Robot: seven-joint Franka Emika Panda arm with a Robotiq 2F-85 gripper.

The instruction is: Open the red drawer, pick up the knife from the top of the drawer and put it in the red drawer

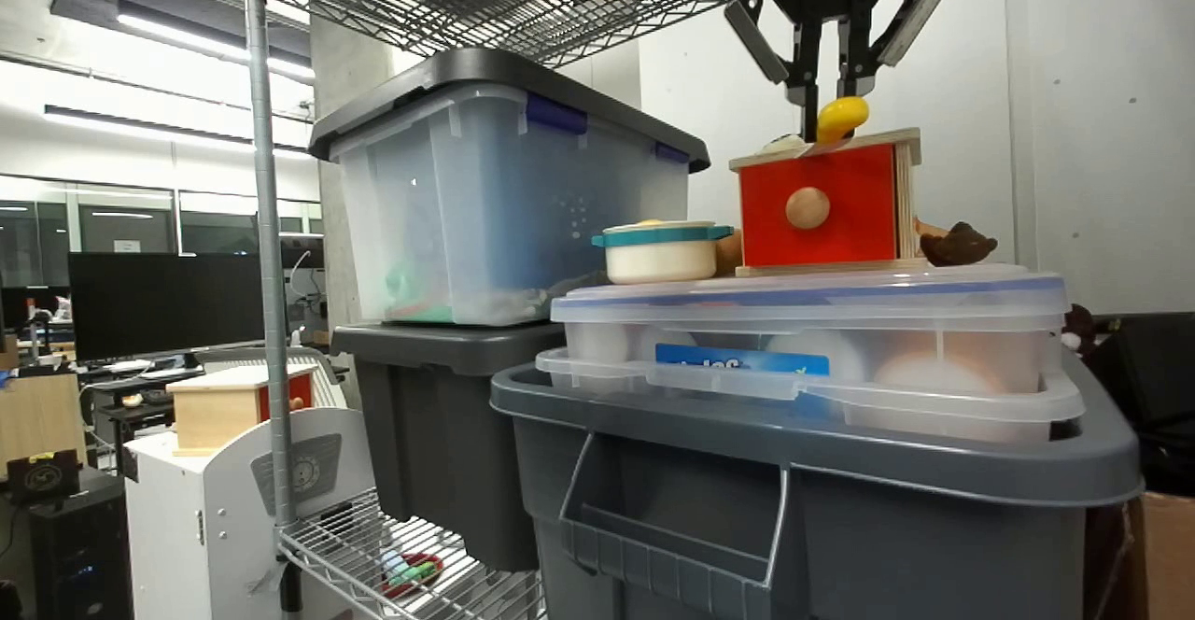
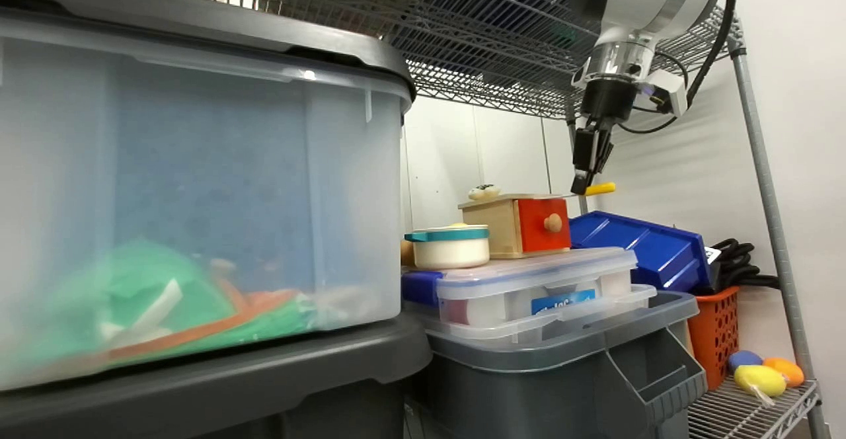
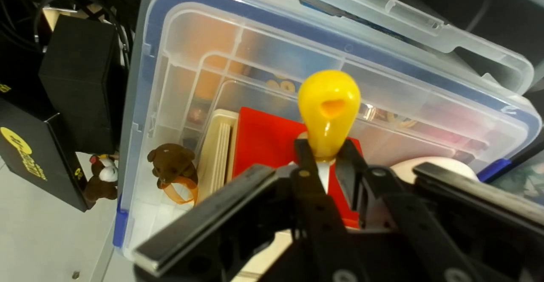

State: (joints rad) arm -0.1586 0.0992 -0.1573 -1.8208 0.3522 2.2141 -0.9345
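Claw [image 3: 326, 153] pinches knife [image 3: 328, 122], apparently at handle's base.

Set against pale walls [image 1: 1083, 116], within wire shelving [image 1: 485, 4] on grey posts [image 1: 264, 181]. Opening, at left in an exterior view, onto dark windows [image 1: 149, 230], a black monitor [image 1: 168, 302] and a white cabinet [image 1: 168, 545]. Lit by long ceiling lights [image 1: 215, 43].

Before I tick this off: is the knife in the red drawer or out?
Out: the end effector holds the knife above the red drawer, which looks shut.
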